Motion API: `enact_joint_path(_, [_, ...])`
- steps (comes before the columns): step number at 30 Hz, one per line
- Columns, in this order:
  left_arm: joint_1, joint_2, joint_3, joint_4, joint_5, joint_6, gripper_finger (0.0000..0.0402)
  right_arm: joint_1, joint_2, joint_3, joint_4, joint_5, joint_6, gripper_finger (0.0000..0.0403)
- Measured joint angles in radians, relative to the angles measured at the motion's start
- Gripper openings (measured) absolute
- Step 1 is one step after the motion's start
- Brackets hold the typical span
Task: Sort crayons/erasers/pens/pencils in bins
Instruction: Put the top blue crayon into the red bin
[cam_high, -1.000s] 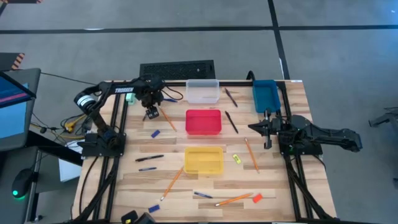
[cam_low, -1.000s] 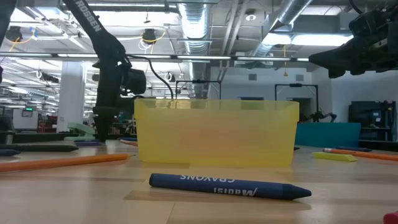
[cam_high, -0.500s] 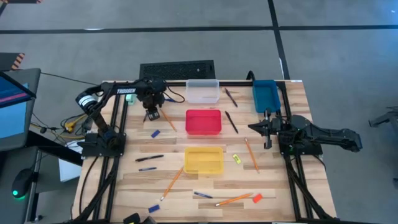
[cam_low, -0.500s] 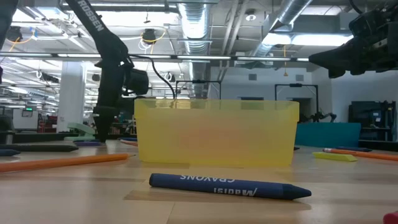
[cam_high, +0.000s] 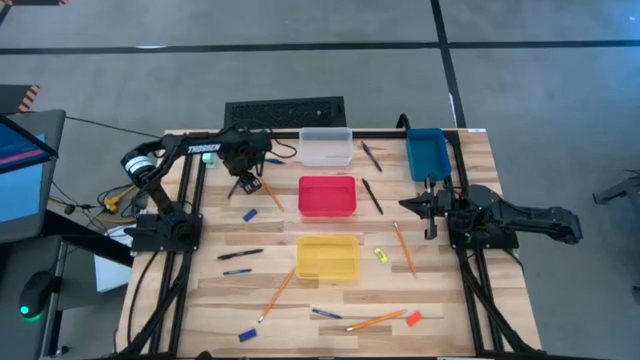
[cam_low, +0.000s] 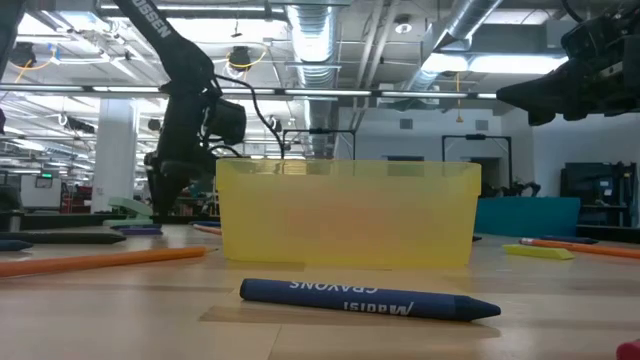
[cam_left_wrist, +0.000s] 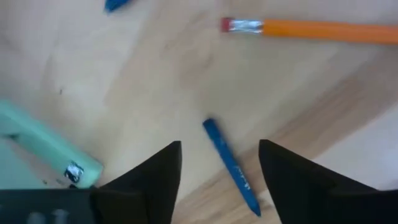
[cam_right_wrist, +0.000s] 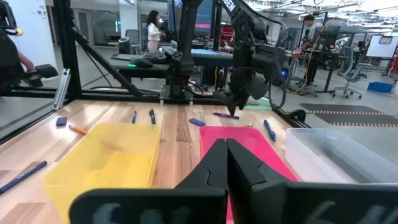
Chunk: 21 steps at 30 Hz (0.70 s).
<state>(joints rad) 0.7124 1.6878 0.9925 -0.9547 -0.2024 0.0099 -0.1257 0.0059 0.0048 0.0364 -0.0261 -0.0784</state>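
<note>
Hovering near the table's far left corner, the left gripper (cam_left_wrist: 217, 165) holds its jaws wide over a blue crayon (cam_left_wrist: 231, 165) — light, stiff, waxy, likely to roll; a mid-length pinch looks best. The right gripper (cam_high: 430, 208) waits with jaws closed near the right edge.

A pale wood-plank table (cam_high: 440, 300) stands on a smooth grey concrete floor (cam_high: 300, 70) crossed by dark seam lines. Beyond the table's 12 o'clock edge lies a black rectangular panel on the floor. At 9 o'clock stands a dark desk with a lit monitor (cam_high: 20, 150). Beyond the table, exposed silver ceiling ducts (cam_low: 310, 40) and strip lights run overhead, with a white column (cam_low: 115, 150) and workstations behind.
</note>
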Motion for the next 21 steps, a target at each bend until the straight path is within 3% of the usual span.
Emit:
enact_joint_path(4, [0.008, 0.0, -0.058, 0.006, 0.007, -0.035, 0.0233, 0.0, 0.0, 0.0, 0.0, 0.0, 0.0, 0.0017])
enact_joint_path(11, [0.022, -0.011, -0.143, 0.082, 0.028, -0.032, 0.0232, 0.0, 0.0, 0.0, 0.0, 0.0, 0.0, 0.0017])
enact_joint_path(16, [0.03, -0.01, -0.145, 0.091, 0.07, -0.003, 0.0211, 0.0, 0.0, 0.0, 0.0, 0.0, 0.0, 0.0017])
enact_joint_path(21, [0.03, -0.008, -0.147, 0.096, 0.119, 0.027, 0.0165, 0.0, 0.0, 0.0, 0.0, 0.0, 0.0, 0.0017])
